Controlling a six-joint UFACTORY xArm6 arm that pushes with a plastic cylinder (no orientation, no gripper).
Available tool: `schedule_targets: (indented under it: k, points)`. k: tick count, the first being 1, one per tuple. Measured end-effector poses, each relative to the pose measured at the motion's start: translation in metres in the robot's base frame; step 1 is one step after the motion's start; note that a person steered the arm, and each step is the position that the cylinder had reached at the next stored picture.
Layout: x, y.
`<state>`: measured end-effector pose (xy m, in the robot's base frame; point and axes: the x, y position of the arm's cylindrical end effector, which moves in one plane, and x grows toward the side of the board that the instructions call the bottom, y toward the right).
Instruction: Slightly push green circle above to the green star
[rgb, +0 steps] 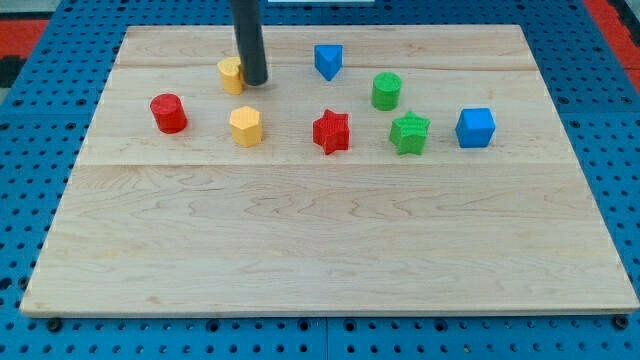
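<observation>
The green circle (386, 90) stands right of the board's centre near the view's top. The green star (409, 133) lies just below it and slightly right, a small gap apart. My tip (255, 81) is far to the left of both, touching the right side of a yellow block (231, 74) whose shape is partly hidden by the rod.
A blue triangular block (327, 60) is up-left of the green circle. A blue cube (476, 127) is right of the green star, a red star (331, 131) left of it. A yellow hexagon (245, 126) and a red cylinder (168, 113) lie further left. The wooden board (330, 250) rests on a blue pegboard.
</observation>
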<state>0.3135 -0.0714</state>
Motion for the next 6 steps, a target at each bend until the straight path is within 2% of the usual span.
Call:
schedule_targets:
  k: [1,3,6]
  points:
    - [0.032,0.044]
    - [0.032,0.110]
    - [0.030,0.154]
